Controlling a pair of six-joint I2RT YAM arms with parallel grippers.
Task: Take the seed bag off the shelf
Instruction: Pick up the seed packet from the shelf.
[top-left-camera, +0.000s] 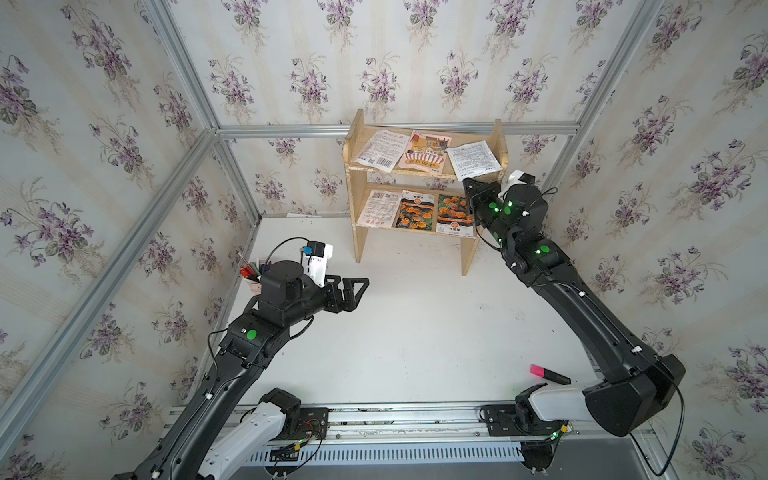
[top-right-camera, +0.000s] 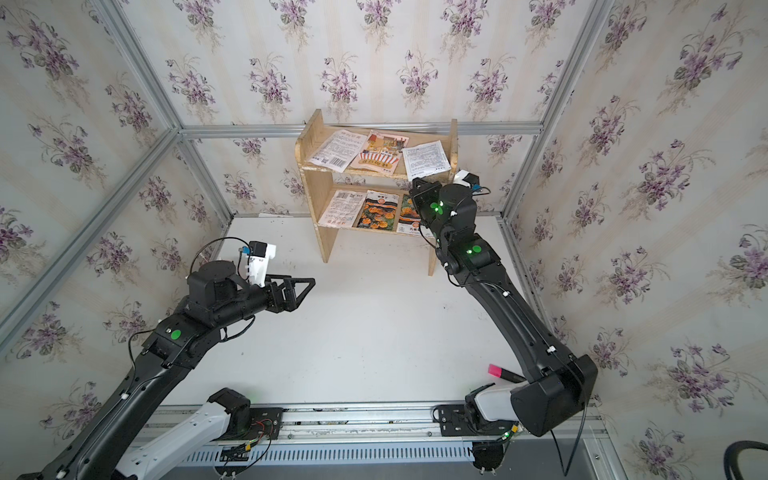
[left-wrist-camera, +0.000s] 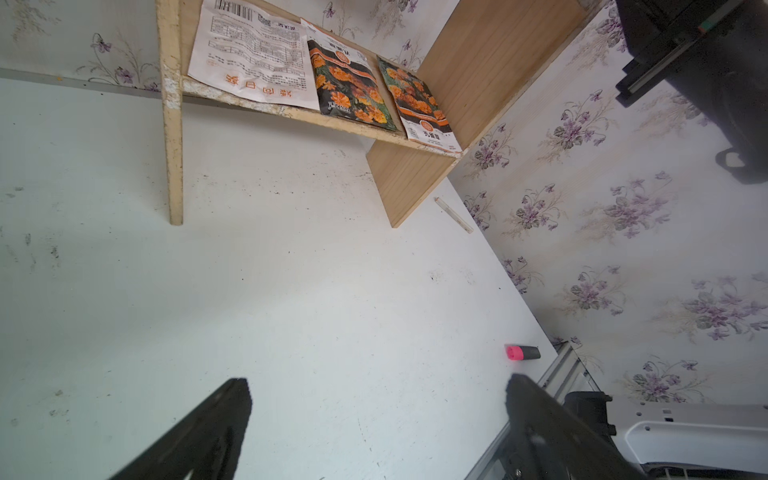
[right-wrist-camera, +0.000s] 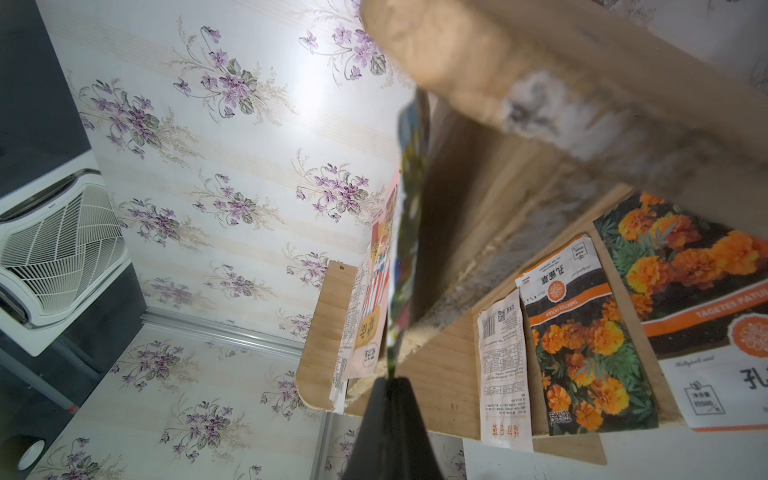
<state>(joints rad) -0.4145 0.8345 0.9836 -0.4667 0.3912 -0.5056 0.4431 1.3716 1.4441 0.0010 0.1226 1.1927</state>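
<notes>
Table: white, scuffed and speckled (top-left-camera: 415, 332); the shelf (top-left-camera: 357, 216) is set at its far edge, right of centre.
Room: floral wallpaper (top-left-camera: 291, 62) is seen on three sides, with aluminium rails (top-left-camera: 415, 129) along the back and at the corners.
Loose items: a pink-capped marker (top-left-camera: 548, 374) lies near the base of the right arm (top-left-camera: 582, 303); a pen cup (top-left-camera: 251, 280) stands at the table's left edge.
Other stock: two further bags (top-left-camera: 380, 151) lie on the upper tier and three bags (top-left-camera: 413, 210) on the lower tier.
Seed bag, place: the seed bag (top-left-camera: 473, 160) lies at the right end of the upper tier, just beside the side panel, white printed back upward.
Seed bag, axis: its long axis runs front to back, slightly skewed; the near corner overhangs the front edge.
Right fingers: the right fingers (right-wrist-camera: 390, 399) are closed flat on that overhanging edge.
Left fingers: the left fingers (left-wrist-camera: 208, 428) are spread wide, nothing is held, and they are poised over the table well apart from the shelf.
Hidden: the pen cup is largely masked by the left arm (top-left-camera: 249, 336); the shelf's right panel is partly masked by the right arm. In the right wrist view the seed bag is seen edge-on and blurred. Whether it is lifted off the board cannot be told.
</notes>
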